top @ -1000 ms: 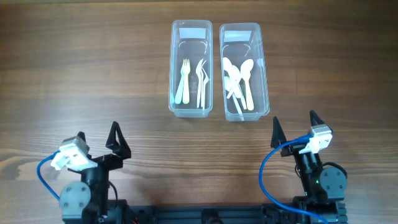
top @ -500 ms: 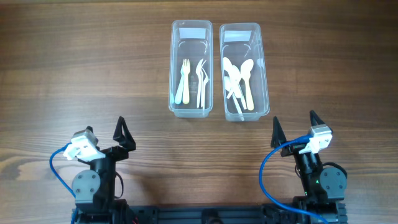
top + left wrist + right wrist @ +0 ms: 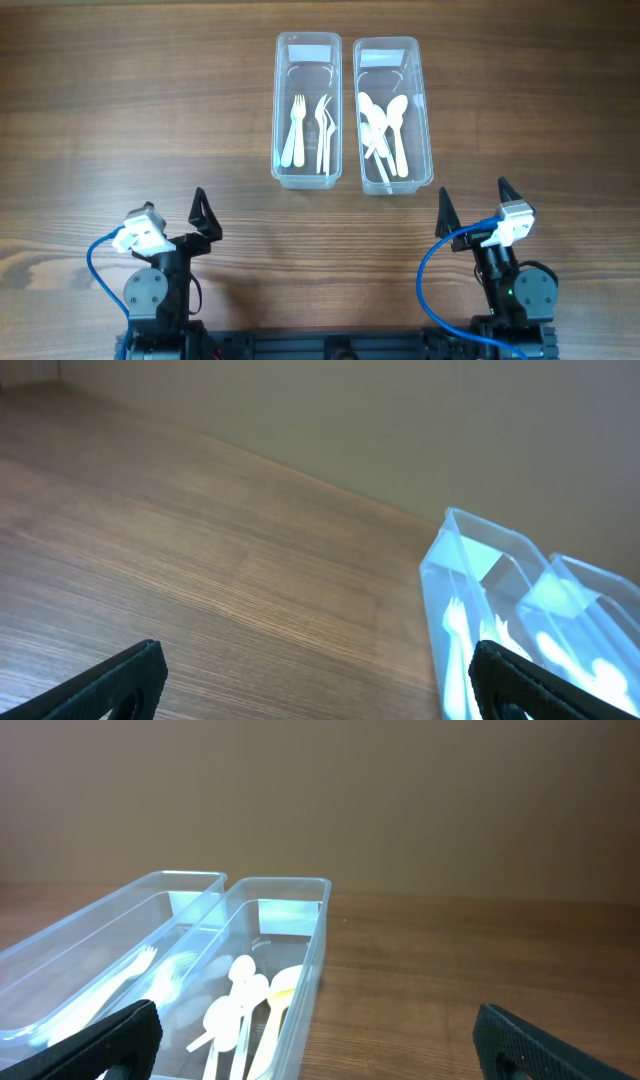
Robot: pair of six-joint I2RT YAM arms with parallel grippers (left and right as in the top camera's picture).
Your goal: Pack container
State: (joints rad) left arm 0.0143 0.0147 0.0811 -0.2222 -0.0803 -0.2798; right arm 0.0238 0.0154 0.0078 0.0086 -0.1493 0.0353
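Note:
Two clear plastic containers stand side by side at the table's far middle. The left container [image 3: 306, 110] holds forks [image 3: 296, 130]; it shows in the left wrist view [image 3: 470, 610] too. The right container [image 3: 393, 115] holds several white and cream spoons [image 3: 385, 130], also seen in the right wrist view [image 3: 245, 1010]. My left gripper [image 3: 180, 225] is open and empty near the front left edge. My right gripper [image 3: 472, 208] is open and empty near the front right, short of the right container.
The wooden table [image 3: 120, 120] stretches to the left and right of the containers. A plain wall [image 3: 400, 800] stands behind the table's far edge.
My left arm has swung right and turned, so its gripper now points straight ahead, left of the containers. The right arm has not moved.

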